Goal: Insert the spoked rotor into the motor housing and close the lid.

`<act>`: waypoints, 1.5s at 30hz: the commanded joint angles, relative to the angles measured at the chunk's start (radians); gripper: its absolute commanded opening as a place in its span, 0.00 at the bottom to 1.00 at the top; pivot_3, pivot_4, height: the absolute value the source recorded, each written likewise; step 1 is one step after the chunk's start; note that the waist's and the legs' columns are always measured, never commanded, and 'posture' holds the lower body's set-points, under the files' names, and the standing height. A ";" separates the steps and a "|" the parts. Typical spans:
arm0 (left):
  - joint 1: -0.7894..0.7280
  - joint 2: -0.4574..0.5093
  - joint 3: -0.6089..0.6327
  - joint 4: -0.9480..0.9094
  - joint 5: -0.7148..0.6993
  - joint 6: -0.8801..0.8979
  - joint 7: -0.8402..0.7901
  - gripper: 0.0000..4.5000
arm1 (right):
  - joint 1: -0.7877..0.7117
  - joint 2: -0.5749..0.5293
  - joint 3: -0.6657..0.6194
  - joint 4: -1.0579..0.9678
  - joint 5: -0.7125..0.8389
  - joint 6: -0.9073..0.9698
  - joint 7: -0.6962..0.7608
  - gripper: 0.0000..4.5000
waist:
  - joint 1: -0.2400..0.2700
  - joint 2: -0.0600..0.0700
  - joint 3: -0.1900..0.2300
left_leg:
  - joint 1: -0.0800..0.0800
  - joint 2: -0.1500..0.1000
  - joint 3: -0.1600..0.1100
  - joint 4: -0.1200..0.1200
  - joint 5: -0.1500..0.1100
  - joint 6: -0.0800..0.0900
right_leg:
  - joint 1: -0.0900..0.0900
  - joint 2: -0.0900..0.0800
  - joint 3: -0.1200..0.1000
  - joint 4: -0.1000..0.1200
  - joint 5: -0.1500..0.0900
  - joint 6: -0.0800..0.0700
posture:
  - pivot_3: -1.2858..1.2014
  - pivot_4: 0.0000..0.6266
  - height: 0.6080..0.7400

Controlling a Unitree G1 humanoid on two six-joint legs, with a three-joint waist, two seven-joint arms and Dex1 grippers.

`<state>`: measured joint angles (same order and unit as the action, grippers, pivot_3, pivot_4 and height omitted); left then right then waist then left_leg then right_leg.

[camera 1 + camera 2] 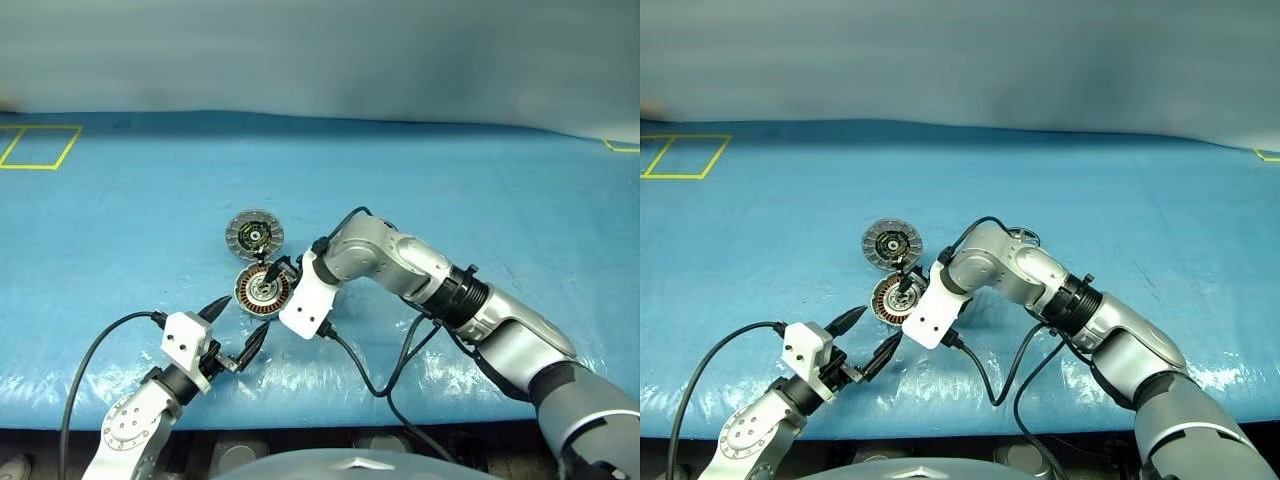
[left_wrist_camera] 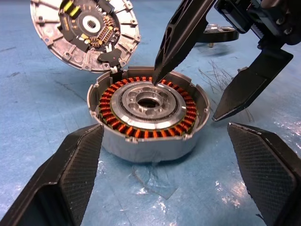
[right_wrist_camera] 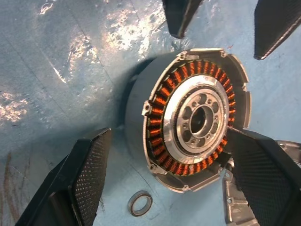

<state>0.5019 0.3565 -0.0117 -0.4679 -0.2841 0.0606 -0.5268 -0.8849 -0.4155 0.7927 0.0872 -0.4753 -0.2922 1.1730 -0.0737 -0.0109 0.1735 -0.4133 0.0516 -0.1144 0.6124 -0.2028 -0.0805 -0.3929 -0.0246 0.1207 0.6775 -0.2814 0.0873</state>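
Note:
The motor housing (image 2: pixel 141 146), a silver cup with copper windings, stands on the blue table in front of me. Seated inside the winding ring is the housing's own silver hub. The lid (image 2: pixel 84 28) lies open just behind the housing, ribbed inner face up, its hinged edge against the housing's rim. My right gripper (image 2: pixel 186 100) hangs open over the housing. One fingertip is over the hub's far edge, and the other is outside the housing wall. It holds nothing. My left gripper (image 1: pixel 247 314) is open just short of the housing's near side.
A tiny dark ring (image 3: pixel 140 203) lies on the table beside the housing. The spoked rotor rests behind the right gripper. Yellow tape squares (image 1: pixel 40 146) mark the far left. Black cables (image 1: pixel 370 375) hang from both wrists near the table's front edge.

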 commanded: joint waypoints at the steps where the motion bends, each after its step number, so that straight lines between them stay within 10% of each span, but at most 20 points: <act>1: 0.000 0.003 -0.006 -0.026 -0.001 -0.018 -0.009 1.00 | -0.031 0.000 -0.082 -0.075 0.070 0.028 0.030 0.91 | 0.000 0.000 0.000 | 0.000 0.000 0.000 0.000 0.000 0.000 | 0.000 0.000 0.000 0.000 0.000 0.000 | 0.52 0.24 1.00; 10: -0.029 0.037 0.004 -0.039 -0.013 0.009 -0.036 1.00 | 0.059 -0.012 -0.325 -0.255 0.227 0.449 0.016 0.91 | 0.008 0.000 0.000 | 0.000 0.000 -0.001 0.000 0.000 0.000 | 0.001 0.000 -0.001 0.000 0.000 0.000 | 0.52 0.24 1.00; 19: 0.000 0.050 0.020 -0.065 -0.047 0.031 -0.047 1.00 | 0.426 0.175 -0.579 -0.572 0.283 1.104 -0.324 0.91 | 0.007 0.000 0.000 | -0.001 0.000 -0.001 -0.001 0.000 0.000 | -0.001 0.000 0.000 0.001 0.000 -0.001 | 0.52 0.24 1.00; 28: -0.030 0.050 -0.001 -0.060 -0.056 0.042 -0.049 1.00 | 0.656 0.334 -0.573 -0.537 0.285 1.067 -0.651 0.91 | 0.003 -0.001 -0.001 | 0.000 0.000 0.001 0.002 0.001 -0.001 | 0.000 0.000 0.001 0.001 -0.005 -0.001 | 0.52 0.24 1.00; 45: -0.037 0.049 -0.002 -0.072 -0.043 0.061 -0.028 1.00 | 0.705 0.321 -0.456 -0.322 0.370 0.881 -0.713 0.91 | -0.002 -0.001 -0.001 | 0.000 0.000 0.001 0.000 0.001 -0.001 | 0.000 0.000 0.001 0.000 -0.005 -0.001 | 0.52 0.24 1.00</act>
<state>0.4603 0.4011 -0.0191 -0.4852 -0.3279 0.1250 -0.5574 -0.1733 -0.0998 0.3225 -0.2287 -0.1160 0.6218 0.4592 -0.0755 -0.0116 0.1728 -0.4136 0.0517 -0.1138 0.6130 -0.2021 -0.0811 -0.3933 -0.0246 0.1217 0.6780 -0.2865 0.0864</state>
